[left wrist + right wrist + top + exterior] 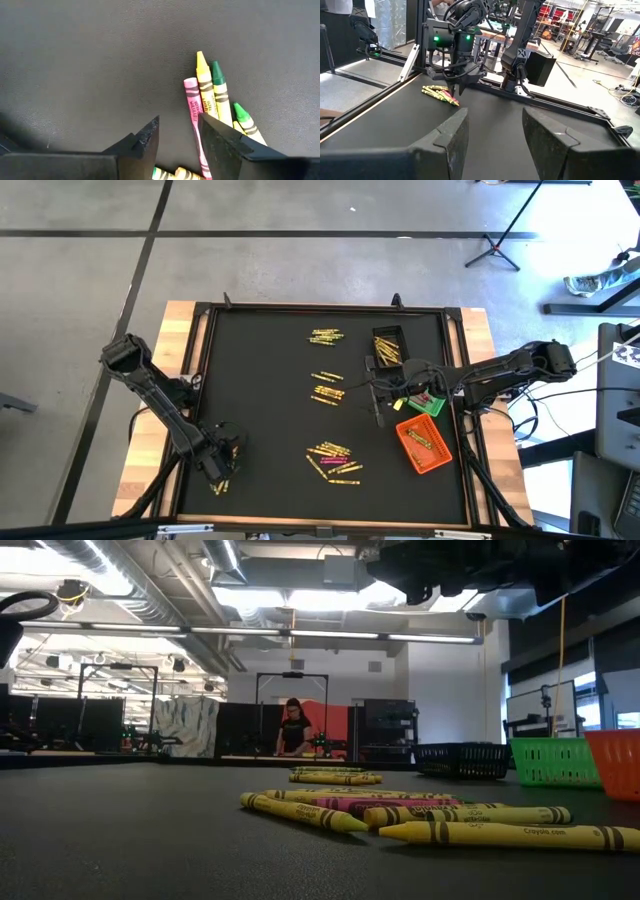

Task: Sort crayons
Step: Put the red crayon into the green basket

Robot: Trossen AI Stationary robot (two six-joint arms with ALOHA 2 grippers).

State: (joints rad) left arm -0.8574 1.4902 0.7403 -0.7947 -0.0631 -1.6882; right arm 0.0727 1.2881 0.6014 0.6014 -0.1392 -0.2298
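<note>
Tabletop point(260, 410): we find bare mat at centre-left; crayons point(328, 391) scattered.
Left gripper point(222, 470): jaws parted, empty, near front-left edge.
Right gripper point(385, 388): jaws parted, empty, beside bins point(423, 445).

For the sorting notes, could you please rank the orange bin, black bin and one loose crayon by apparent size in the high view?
1. orange bin, largest.
2. black bin, narrower, slightly smaller.
3. loose crayon, far smallest.

You see yellow crayons point(505, 833) with black bands; pink crayons point(195, 120); green-tipped crayons point(218, 90); a black bin point(388, 346); a green bin point(552, 761); an orange bin point(423, 446).
</note>
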